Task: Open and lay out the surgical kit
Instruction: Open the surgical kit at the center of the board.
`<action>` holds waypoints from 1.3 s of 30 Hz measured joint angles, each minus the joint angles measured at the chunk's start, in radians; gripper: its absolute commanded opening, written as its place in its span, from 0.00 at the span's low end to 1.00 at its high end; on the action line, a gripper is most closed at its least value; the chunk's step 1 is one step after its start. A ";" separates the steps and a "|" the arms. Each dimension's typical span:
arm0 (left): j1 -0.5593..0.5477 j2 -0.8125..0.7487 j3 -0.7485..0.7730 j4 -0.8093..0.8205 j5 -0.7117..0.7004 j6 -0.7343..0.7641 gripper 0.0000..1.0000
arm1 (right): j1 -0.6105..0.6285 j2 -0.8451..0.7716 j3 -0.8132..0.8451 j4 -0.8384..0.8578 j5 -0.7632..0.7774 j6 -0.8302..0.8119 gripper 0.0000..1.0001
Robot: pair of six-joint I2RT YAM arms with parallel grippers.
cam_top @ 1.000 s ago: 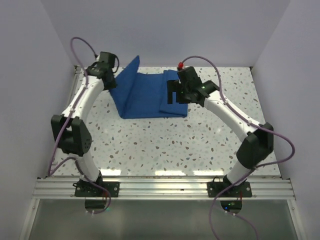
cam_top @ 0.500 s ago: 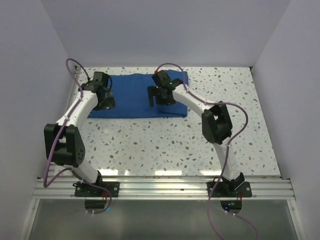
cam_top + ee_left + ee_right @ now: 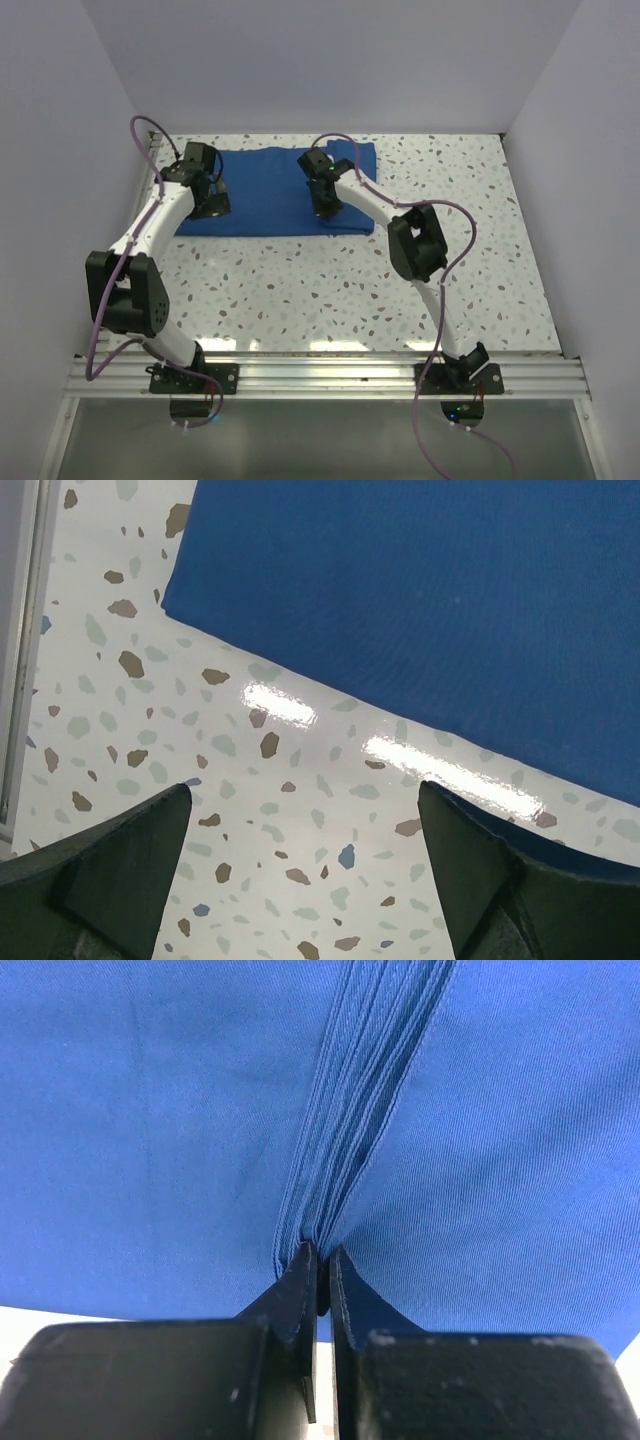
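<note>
We've got the blue cloth wrap lying flat at the far side of the worktop. Our right end effector is pinched tight on a bunched fold of it. The left end effector is spread wide beside its edge.

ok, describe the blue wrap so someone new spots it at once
On the speckled table, look to the far side near the back wall: the blue cloth wrap lies flat between the two arm tips. It is the only solid-coloured thing on the pale top. The right pincer is shut on a pleat in it, and the left pincer hangs open by its left corner.
</note>
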 measured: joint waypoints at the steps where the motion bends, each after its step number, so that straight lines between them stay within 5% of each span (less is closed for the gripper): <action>1: 0.000 0.006 0.000 0.005 0.003 0.000 0.99 | 0.000 0.000 0.001 0.000 0.002 -0.001 0.00; 10: 0.000 0.146 -0.018 0.063 0.003 0.008 0.94 | -0.044 -0.143 -0.136 0.004 0.065 0.020 0.00; 19: 0.000 0.168 -0.018 0.085 0.047 0.011 0.92 | -0.426 -0.440 -0.509 0.066 0.119 0.043 0.00; 20: 0.000 0.168 -0.018 0.087 0.051 0.011 0.92 | -0.448 -0.433 -0.533 0.066 0.126 0.046 0.06; 21: 0.000 0.168 -0.018 0.088 0.055 0.011 0.92 | -0.462 -0.425 -0.556 0.061 0.131 0.049 0.26; 23: 0.000 0.168 -0.018 0.088 0.059 0.011 0.91 | -0.477 -0.401 -0.591 0.054 0.142 0.062 0.68; 24: 0.000 0.168 -0.018 0.089 0.062 0.011 0.91 | -0.483 -0.389 -0.597 0.044 0.157 0.067 0.98; 33: 0.000 0.125 -0.079 0.095 0.079 0.011 0.91 | -0.570 -0.356 -0.488 -0.062 0.215 0.096 0.98; 39: 0.000 0.052 -0.156 0.095 0.085 0.011 0.91 | -0.581 -0.430 -0.438 0.030 0.053 0.104 0.93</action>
